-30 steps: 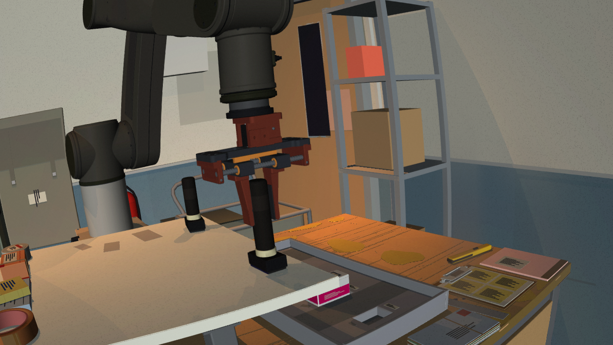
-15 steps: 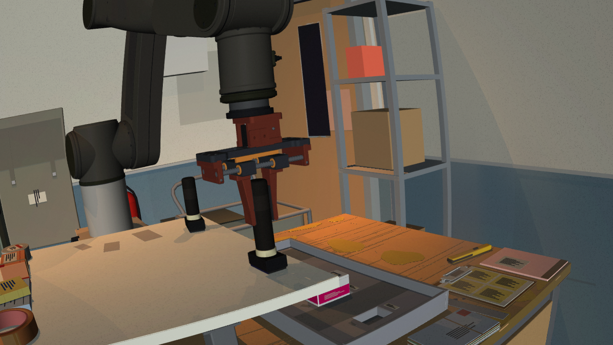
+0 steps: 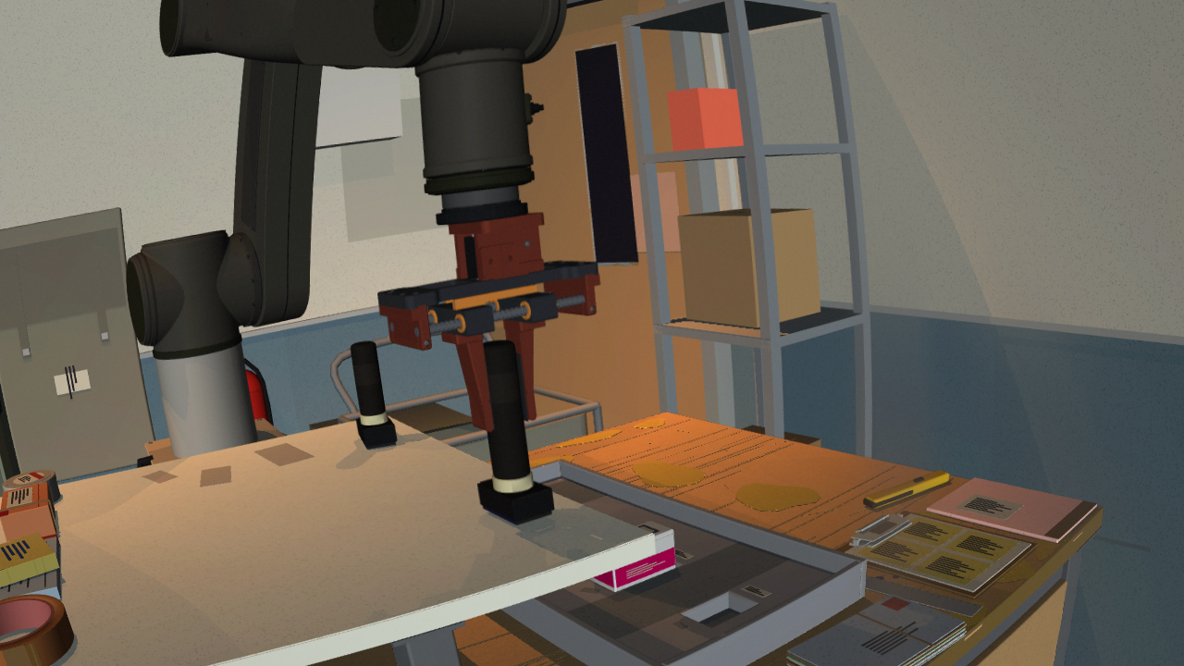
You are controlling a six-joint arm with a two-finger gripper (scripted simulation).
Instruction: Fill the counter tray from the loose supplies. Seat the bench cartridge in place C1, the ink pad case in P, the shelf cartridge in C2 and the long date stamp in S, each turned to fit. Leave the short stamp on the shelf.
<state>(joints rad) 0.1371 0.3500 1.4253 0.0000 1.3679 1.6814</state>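
My gripper reaches down over the right end of the pale shelf board, around the black handle of the long date stamp, which stands upright on its square base near the shelf's front corner. The short stamp stands upright further back on the shelf. Below and right of the shelf lies the grey counter tray, with a magenta cartridge lying in it at the shelf's edge and an empty rectangular recess nearer the front. The rest of the tray is hidden under the shelf. The gripper is closed on the long stamp's handle.
A metal rack with a cardboard box and an orange box stands behind the wooden bench. Label sheets, a yellow cutter and a pink pad lie on the bench's right side. Tape rolls and small boxes crowd the shelf's left edge.
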